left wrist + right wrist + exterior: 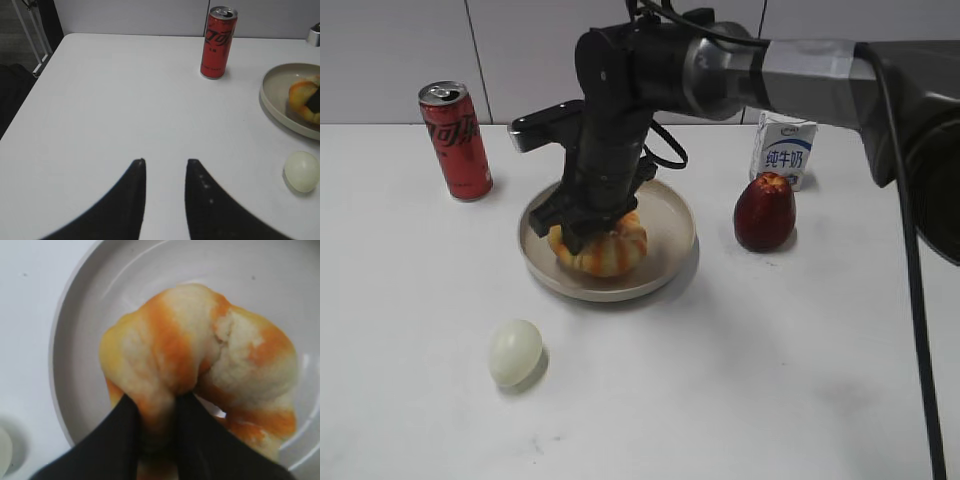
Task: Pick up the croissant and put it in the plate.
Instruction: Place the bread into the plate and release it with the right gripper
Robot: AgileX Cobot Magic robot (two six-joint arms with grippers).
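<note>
The croissant, curled with orange and cream stripes, sits inside the beige plate. My right gripper is opening around it from above. In the right wrist view the two black fingers straddle one ridge of the croissant over the plate. My left gripper is open and empty over bare table, left of the plate. The croissant's edge shows there too.
A red cola can stands left of the plate. A pale egg lies in front of it. A dark red fruit and a small milk carton stand to the right.
</note>
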